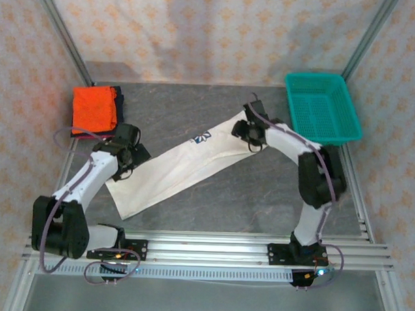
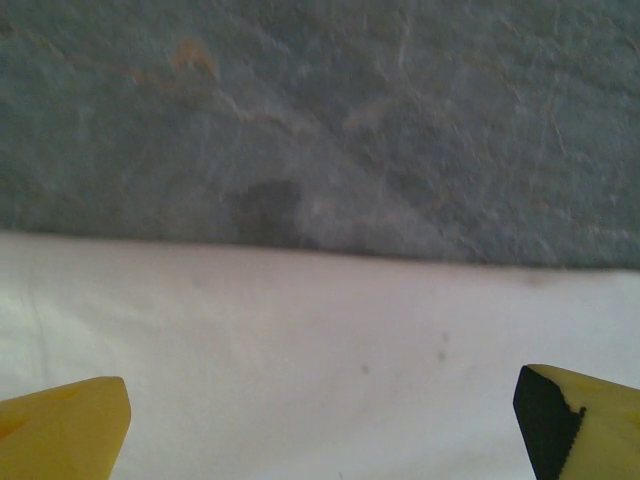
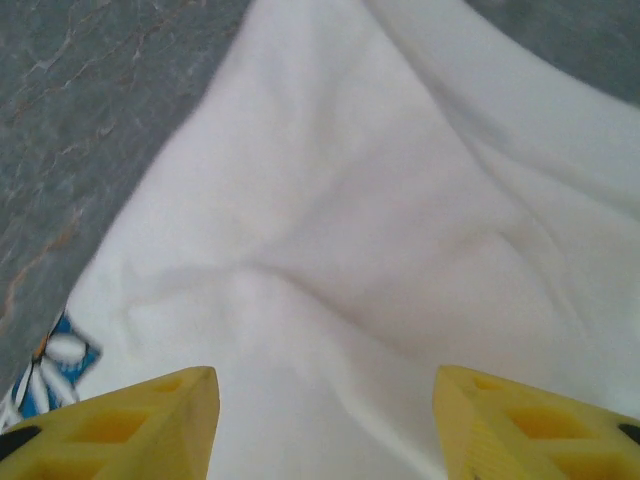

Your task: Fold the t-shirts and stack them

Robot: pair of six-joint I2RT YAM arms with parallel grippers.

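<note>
The white t-shirt (image 1: pixel 186 170) lies on the grey counter (image 1: pixel 261 191) as a long folded strip. It runs diagonally from about 7 o'clock near the left arm (image 1: pixel 91 175) up toward 1 o'clock, where its far end meets the right arm (image 1: pixel 316 173). A small blue print (image 1: pixel 200 138) shows on the cloth just past the middle of the strip.

The left jaws hang over the strip's near-left end, close to its upper edge. In the left wrist view the yellow fingertips (image 2: pixel 70 430) sit in the two bottom corners, spread wide. Flat white cloth lies beneath them and bare counter lies beyond the hem, and nothing is pinched.

The right jaws are over the far end of the strip. Their yellow fingertips (image 3: pixel 130 430) stand apart above rumpled white cloth, gripping nothing. Part of the blue daisy print (image 3: pixel 55 370) peeks out at 8 o'clock in that view.

At 10 o'clock, in the far-left corner of the counter, the orange t-shirt (image 1: pixel 93 107) rests folded on the navy t-shirt (image 1: pixel 118 104), well apart from the white one. A teal mesh basket (image 1: pixel 321 112) stands at 2 o'clock, just beyond the right arm.
</note>
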